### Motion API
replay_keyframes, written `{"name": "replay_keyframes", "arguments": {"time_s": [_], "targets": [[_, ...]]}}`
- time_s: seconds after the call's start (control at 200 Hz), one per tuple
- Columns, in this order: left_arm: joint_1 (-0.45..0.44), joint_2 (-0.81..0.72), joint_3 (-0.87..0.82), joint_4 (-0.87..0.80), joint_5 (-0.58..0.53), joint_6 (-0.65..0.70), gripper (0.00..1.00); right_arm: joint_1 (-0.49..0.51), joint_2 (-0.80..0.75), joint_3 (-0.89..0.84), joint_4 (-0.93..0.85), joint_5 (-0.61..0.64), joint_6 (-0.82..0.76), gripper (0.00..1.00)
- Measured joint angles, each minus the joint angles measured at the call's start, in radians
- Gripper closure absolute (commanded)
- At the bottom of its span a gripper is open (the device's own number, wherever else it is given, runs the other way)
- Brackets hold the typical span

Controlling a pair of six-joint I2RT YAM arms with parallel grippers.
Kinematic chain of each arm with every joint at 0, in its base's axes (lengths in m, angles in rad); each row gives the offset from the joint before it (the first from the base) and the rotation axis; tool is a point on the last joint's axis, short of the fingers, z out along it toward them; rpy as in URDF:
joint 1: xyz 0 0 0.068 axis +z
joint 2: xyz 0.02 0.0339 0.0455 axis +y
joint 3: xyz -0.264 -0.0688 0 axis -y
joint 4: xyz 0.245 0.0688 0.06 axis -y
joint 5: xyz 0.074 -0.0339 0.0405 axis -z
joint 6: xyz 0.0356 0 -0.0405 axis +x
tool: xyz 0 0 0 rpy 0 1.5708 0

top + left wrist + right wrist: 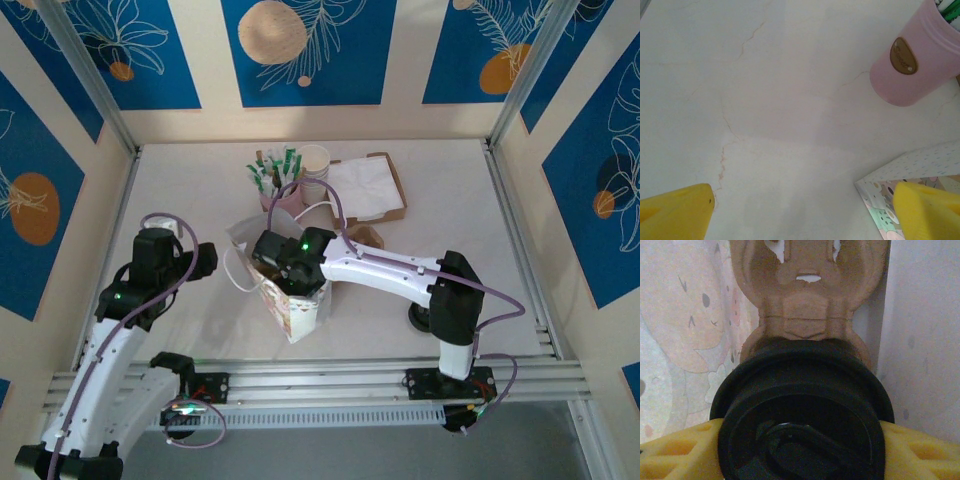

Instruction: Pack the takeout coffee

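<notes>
Black-lidded takeout coffee [802,415] sat clamped in the right gripper [800,450] inside the paper bag [298,315] at a pulp carrier [807,295], likely needing seating, then release; left gripper [800,212] gaped empty.

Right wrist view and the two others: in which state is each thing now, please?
Takeout coffee: lid on, gripped, inside the bag.
Paper bag: upright, open on top.
Pulp carrier: in the bag, far pocket empty.
Right gripper: jaws shut on the coffee.
Left gripper: jaws open, empty.
Pink cup: upright.
</notes>
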Motion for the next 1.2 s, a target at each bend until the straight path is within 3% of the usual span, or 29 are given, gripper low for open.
{"name": "replay_keyframes", "arguments": {"time_s": [0.54, 0.725, 1.201], "targets": [[0.000, 0.001, 0.000, 0.000, 0.003, 0.000, 0.08, 0.006, -0.003, 0.000, 0.000, 0.010, 0.011, 0.34], [0.000, 0.002, 0.000, 0.000, 0.003, 0.000, 0.08, 0.013, -0.004, 0.001, 0.000, 0.016, 0.019, 0.23], [0.000, 0.002, 0.000, 0.000, 0.003, 0.000, 0.08, 0.030, -0.018, 0.099, -0.031, 0.046, 0.029, 0.14]]}}
